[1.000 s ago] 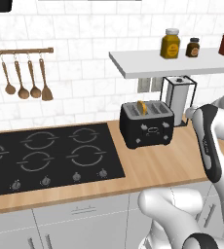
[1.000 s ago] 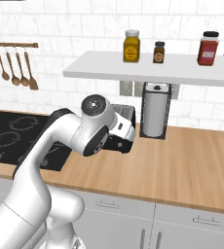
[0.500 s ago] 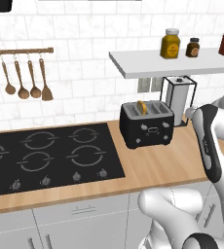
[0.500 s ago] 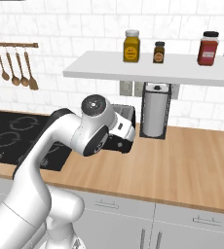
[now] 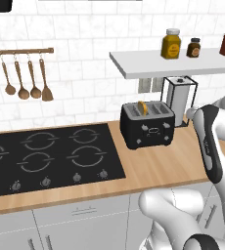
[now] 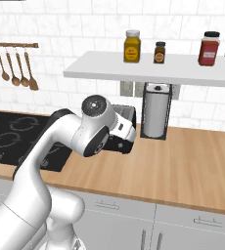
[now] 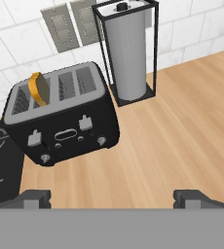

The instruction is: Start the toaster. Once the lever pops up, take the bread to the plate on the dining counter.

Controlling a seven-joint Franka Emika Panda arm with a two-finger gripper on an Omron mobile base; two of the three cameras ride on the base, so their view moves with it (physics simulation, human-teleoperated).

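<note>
My finger tips (image 7: 33, 198) are dark grey against the warm light-wood counter (image 7: 182, 126). The toaster (image 7: 63, 116) is glossy black with small silver knobs and a pale oval panel; the bread (image 7: 39, 89) in its slot is yellowish-tan. The paper towel roll (image 7: 128, 56) is pale grey inside a black wire frame. The wall (image 5: 85, 63) is white marbled tile. The cooktop (image 5: 46, 156) is flat black with grey ring markings. On the white shelf (image 6: 148, 68) I see amber, brown and red jars.

Arm bent over at elbow, gripper (image 7: 112, 197) jaws wide apart, holding nothing.
</note>
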